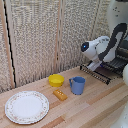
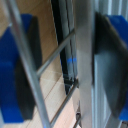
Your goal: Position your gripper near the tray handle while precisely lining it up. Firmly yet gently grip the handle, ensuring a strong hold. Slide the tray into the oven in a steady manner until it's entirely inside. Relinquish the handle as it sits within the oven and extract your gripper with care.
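Observation:
In the exterior view the white arm reaches down from the exterior view's right, and my gripper [image 1: 93, 65] sits at the front edge of the dark wire tray [image 1: 109, 69]. The tray sticks out of the dark oven [image 1: 123, 52] at the exterior view's right edge. The tray handle [image 1: 95, 73] is the thin bar along the tray's front. In the wrist view my gripper [image 2: 67, 65] is open, its blue-padded fingers [image 2: 19, 75] on either side of the grey handle bar [image 2: 85, 60]. That bar lies close to one pad, with a wide gap to the other.
On the wooden table stand a blue mug [image 1: 77, 85], a yellow bowl [image 1: 56, 79], a small orange block [image 1: 60, 94] and a round patterned plate [image 1: 27, 106]. A woven screen [image 1: 40, 35] closes off the back.

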### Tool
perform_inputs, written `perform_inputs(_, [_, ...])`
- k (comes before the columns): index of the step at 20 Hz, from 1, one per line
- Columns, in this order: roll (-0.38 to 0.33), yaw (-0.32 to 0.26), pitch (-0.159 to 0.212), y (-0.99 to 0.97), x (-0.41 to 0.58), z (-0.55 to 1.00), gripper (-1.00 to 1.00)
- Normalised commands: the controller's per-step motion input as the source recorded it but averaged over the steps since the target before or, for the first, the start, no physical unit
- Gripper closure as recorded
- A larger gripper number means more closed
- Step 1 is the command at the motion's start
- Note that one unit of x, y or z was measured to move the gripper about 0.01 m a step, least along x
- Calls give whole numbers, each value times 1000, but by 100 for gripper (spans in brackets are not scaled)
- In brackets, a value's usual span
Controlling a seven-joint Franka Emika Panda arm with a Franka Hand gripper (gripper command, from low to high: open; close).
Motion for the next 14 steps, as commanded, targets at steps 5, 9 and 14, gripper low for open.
perform_inputs(5, [56,0,-35,-664,-28,351,100])
perform_inputs(9, [148,0,-31,-811,-15,633,100])
perform_inputs(14, [174,1,-2,-771,-4,667,100])
